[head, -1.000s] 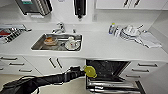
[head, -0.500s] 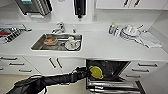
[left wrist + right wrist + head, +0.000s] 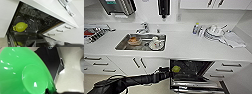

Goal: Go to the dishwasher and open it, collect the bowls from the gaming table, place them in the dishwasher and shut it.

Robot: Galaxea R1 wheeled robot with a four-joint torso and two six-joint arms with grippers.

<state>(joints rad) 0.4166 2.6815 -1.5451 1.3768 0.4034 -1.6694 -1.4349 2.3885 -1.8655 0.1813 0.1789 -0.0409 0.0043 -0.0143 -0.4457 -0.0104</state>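
Standing open under the counter (image 3: 189, 50), the dishwasher (image 3: 194, 72) already has the yellow-green bowl (image 3: 20, 26) resting inside. Whether the left gripper (image 3: 167, 72), near that bowl, is spread or closed, I cannot tell. The bright green bowl (image 3: 25, 74) appears held close at the right wrist; loading it and closing the door remain.

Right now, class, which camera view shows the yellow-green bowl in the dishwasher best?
The left wrist view: the yellow-green bowl sits large, whole and unobstructed inside the open dishwasher. The head view shows it small, beside the left arm's end. The right wrist view shows a bright green bowl instead.
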